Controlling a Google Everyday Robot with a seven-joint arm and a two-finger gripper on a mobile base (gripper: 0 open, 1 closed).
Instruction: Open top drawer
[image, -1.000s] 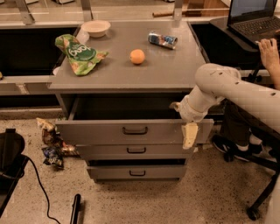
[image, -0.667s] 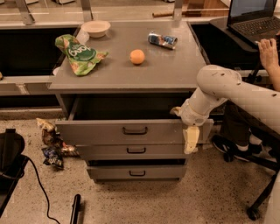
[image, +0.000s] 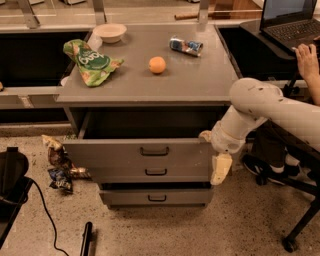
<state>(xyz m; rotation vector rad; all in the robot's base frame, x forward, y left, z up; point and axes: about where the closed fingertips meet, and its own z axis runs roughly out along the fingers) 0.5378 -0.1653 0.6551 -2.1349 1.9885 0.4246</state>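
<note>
The top drawer (image: 115, 156) is sitting partly pulled out below the cabinet top (image: 200, 80). The gripper (image: 218, 160) is hanging at the drawer's right end; I cannot tell its grip. Pulling from that corner is risking skewing and jamming the drawer.

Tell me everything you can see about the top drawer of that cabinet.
The top drawer is grey, metal by its look, with a wide flat front and a small black bar handle at centre. It stands partly open, its front out past the cabinet top, showing a dark interior; contents cannot be made out. It sits level above two narrower drawer fronts. The gripper is at its right end, seemingly against the front's edge.
</note>
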